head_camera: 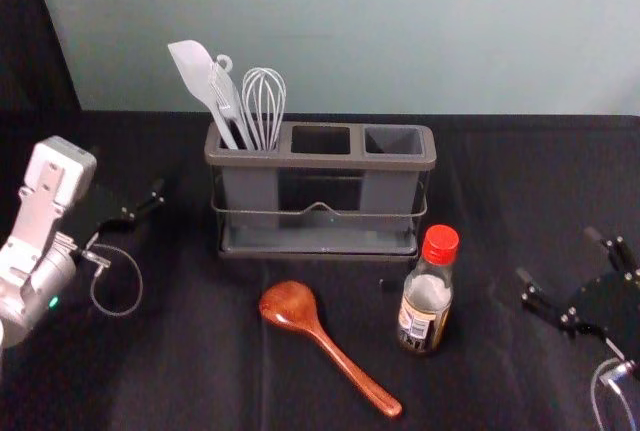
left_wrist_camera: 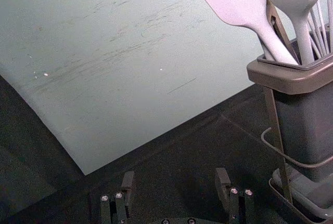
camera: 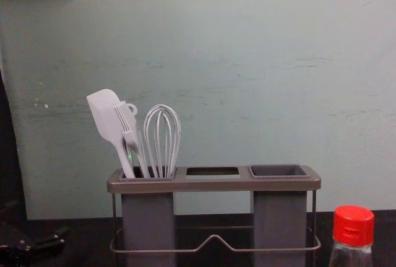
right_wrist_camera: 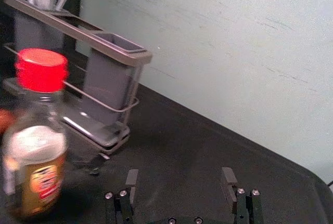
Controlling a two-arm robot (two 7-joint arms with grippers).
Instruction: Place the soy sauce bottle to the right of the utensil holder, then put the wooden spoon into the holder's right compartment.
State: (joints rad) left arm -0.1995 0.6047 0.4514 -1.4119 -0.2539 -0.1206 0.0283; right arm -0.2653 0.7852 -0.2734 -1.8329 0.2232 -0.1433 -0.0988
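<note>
Clearly, the bottle wants moving first, and it could tip

The soy sauce bottle (head_camera: 427, 306) stands upright on the bench (head_camera: 180, 371), near the front right corner of the utensil holder (head_camera: 320, 162) rather than squarely beside it. Tall and narrow, it could topple if one finger met it before the other, or if it were gripped high by the red cap (head_camera: 440, 243). Swung too close, it could clip the holder's right end; a low grasp and a wide path round that corner seem wiser.

The right end effector (right_wrist_camera: 180, 176) is out to the bottle's right, its fingers spread with nothing between them. The wooden spoon (head_camera: 290, 306) lies in front of the holder, its handle running towards the bottle's foot, so a careless approach might nudge it. Later, a poorly aimed spoon could catch the rim of the right compartment (head_camera: 395, 139) or drop into the middle opening (head_camera: 320, 139), which has no cup.

The spatula (head_camera: 195, 71), brush (camera: 128, 124) and whisk (head_camera: 264, 101) fill the left compartment, away from both jobs. The left end effector (left_wrist_camera: 175, 176) is parked left of the holder, also spread and holding nothing.
</note>
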